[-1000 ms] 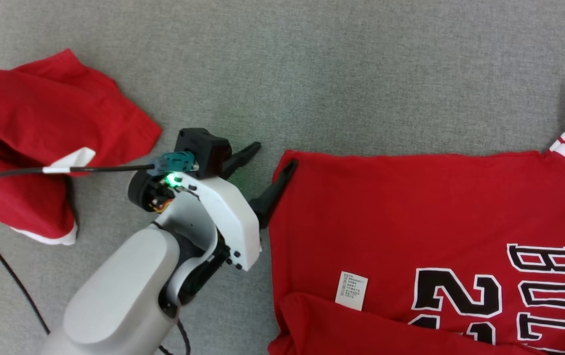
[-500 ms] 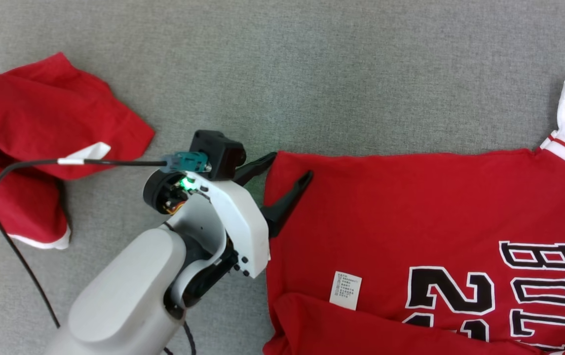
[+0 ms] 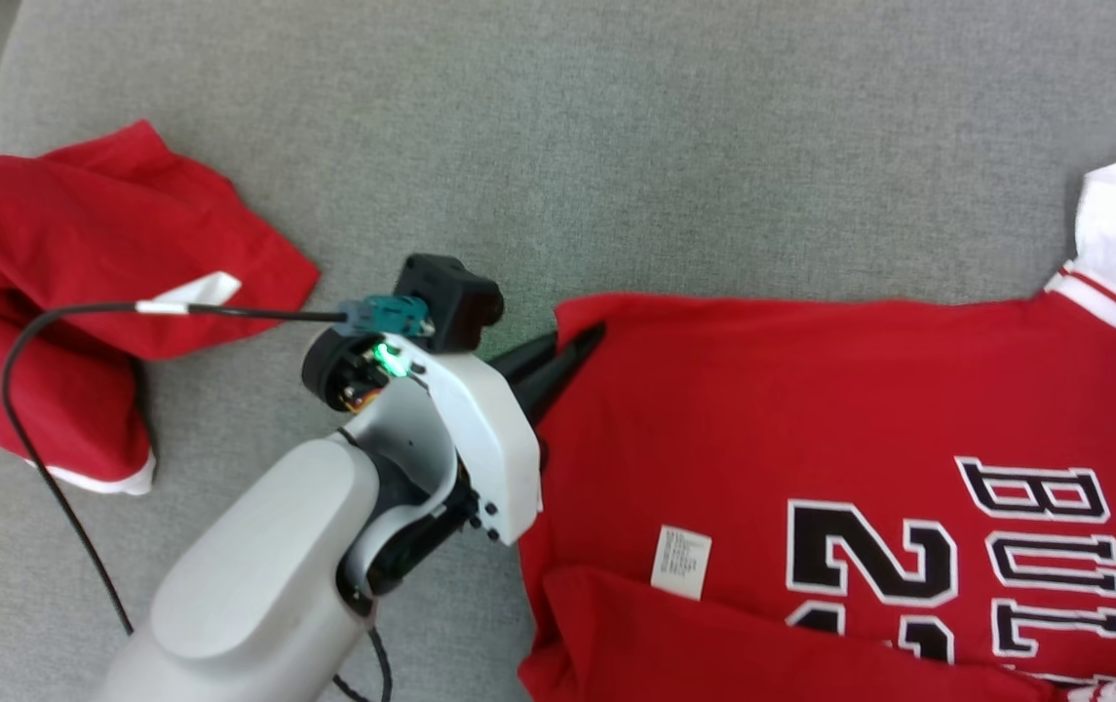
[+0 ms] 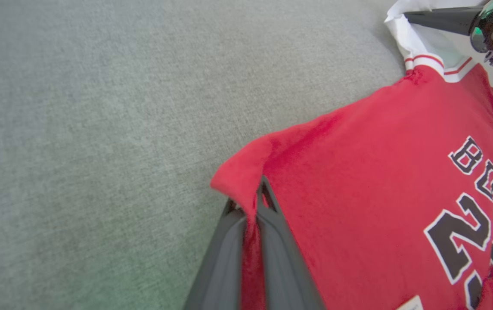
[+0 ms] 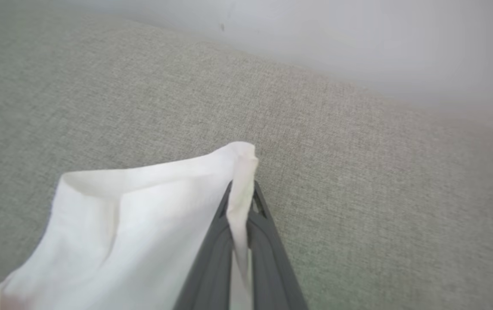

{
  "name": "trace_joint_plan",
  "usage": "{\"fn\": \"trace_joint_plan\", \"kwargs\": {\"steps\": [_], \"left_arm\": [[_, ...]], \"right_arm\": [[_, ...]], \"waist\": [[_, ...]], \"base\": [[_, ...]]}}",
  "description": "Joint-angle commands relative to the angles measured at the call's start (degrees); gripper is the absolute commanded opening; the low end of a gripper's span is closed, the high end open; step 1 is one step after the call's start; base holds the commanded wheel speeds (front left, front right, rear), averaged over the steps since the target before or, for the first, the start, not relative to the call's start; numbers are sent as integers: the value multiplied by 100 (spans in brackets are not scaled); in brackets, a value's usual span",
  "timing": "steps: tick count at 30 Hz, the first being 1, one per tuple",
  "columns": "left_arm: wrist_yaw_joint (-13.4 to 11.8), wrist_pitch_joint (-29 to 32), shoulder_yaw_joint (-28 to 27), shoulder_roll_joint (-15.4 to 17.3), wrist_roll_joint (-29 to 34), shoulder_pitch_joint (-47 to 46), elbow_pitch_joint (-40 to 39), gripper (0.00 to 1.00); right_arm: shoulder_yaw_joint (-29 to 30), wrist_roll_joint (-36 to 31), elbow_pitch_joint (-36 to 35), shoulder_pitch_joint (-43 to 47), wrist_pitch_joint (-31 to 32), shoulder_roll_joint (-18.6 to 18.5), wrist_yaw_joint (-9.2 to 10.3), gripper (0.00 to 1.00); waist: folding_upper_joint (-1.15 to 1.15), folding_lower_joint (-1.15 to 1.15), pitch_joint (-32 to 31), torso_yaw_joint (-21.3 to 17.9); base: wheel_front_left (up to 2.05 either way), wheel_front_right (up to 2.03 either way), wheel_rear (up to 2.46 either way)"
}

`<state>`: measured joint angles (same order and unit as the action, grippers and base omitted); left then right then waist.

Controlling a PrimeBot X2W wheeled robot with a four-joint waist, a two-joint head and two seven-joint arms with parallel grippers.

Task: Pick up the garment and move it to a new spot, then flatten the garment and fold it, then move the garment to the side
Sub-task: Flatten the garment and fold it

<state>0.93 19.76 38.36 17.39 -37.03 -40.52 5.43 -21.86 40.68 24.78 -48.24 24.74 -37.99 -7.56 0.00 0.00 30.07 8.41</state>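
The left gripper (image 4: 257,196) has its two dark fingers pressed together on the far left corner of the red jersey (image 3: 811,409), with a strip of red cloth squeezed between them and a small peak of fabric standing up past the tips. The right gripper (image 5: 243,196) is likewise closed, pinching a fold of the jersey's white part (image 5: 143,206), which stands up over its tips. In the left wrist view this gripper shows at the far right end of the jersey, its body cut off by the frame. The jersey lies spread on the right half of the grey cushion (image 3: 616,146), but much of it is cut off in the head view. Its near edge and right side run out of the picture, and the black lettering (image 3: 1035,546) reads only "BUL" with a "2" beside it. A near flap is folded over the front, just below a white care label (image 3: 681,561) whose print is too small to read. The pale left forearm (image 3: 255,585) covers bare cushion to the left of the jersey. Well apart to the far left lies a second red garment (image 3: 80,253), crumpled, white-trimmed and partly cut off. A black cable (image 3: 51,468) runs across it from the wrist. Beyond the cushion, the right wrist view gives only a blurred pale wall (image 5: 358,43).
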Motion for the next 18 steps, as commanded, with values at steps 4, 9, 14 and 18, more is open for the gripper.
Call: {"fn": "trace_joint_plan", "kwargs": {"steps": [4, 9, 14, 18], "left_arm": [[-104, -320, -203, -28, 10, -119, 158, 0], [-124, -503, -262, -83, -58, -86, 264, 0], [-115, -615, -264, -87, -135, 125, 365, 0], [-84, -795, -295, 3, -190, 379, 306, 0]], "right_arm": [[204, -183, 286, -230, -441, 57, 15, 0], [281, -75, 236, -169, -728, 88, 15, 0], [251, 135, -35, 225, -975, 17, 15, 0], [324, 390, -494, 858, -1278, -163, 15, 0]], "waist": [[0, 0, -230, -49], [0, 0, -443, -132], [0, 0, -664, -231], [0, 0, -869, -367]], "base": [[0, 0, 0], [0, 0, 0], [0, 0, 0], [0, 0, 0]]}}
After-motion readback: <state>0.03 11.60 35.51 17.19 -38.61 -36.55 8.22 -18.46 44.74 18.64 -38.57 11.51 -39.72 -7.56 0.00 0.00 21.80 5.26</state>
